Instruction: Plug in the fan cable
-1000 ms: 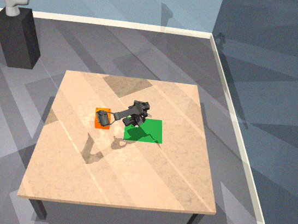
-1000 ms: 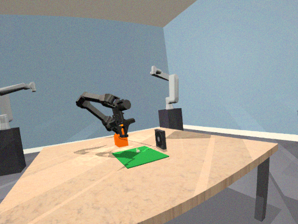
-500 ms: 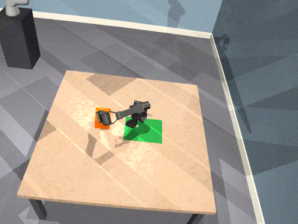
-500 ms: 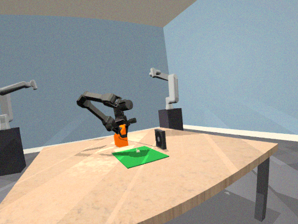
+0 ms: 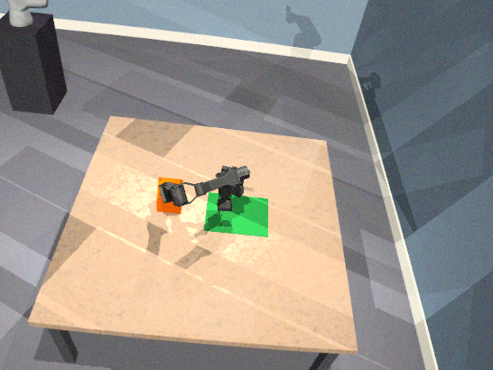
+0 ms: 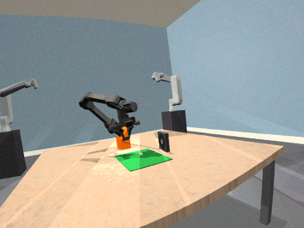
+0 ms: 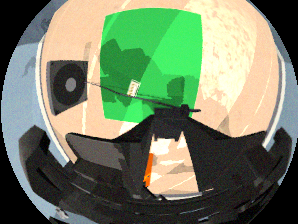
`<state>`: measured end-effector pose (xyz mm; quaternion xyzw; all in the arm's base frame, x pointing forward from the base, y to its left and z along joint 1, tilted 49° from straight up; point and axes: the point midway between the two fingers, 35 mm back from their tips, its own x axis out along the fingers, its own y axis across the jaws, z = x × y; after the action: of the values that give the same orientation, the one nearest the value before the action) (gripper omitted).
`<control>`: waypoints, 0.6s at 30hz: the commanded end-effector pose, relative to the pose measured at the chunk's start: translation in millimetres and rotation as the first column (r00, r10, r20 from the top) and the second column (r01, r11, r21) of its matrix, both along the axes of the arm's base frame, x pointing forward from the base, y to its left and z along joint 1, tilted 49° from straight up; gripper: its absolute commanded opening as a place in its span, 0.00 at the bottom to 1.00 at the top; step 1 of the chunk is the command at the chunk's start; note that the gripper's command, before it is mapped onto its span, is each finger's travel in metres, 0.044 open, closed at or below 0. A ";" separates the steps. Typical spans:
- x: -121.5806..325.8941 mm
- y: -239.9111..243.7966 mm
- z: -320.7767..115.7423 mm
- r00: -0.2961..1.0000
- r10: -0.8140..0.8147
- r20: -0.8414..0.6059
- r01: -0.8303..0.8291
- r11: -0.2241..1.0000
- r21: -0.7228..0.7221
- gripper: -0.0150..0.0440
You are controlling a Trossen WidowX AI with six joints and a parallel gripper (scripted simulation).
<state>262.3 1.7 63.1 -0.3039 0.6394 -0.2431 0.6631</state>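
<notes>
Carrying step, by the look of it: hand [image 7: 170, 125] clamped on the dark plug [image 7: 172, 111], fingers set narrow around it, hanging above the left far edge of the green board [image 6: 150, 161] and touching nothing below. Thin cable [image 7: 109, 88] strung from the plug back to the black fan [image 6: 163, 141], upright just beyond the board's right far corner. Not yet over the small white four-pin header [image 6: 141, 153] near the board's middle. Next, probably: shift across to line up over the header, lower straight, press fully home, then open and lift away. Pale wooden counter [image 6: 195, 178] on dark legs, orange block [image 6: 122, 143] under the arm's base. Blue walls, grey floor, pale idle arms on dark pedestals behind.
</notes>
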 end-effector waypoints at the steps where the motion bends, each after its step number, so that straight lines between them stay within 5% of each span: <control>1: 2.6 0.5 1.3 0.990 0.094 -0.100 -0.097 0.995 -0.020 0.25; 18: 4.1 2.9 -0.8 0.765 0.402 -0.504 -0.444 0.895 0.039 0.25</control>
<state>263.9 4.1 61.3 -0.4939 0.6922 -0.0528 0.5236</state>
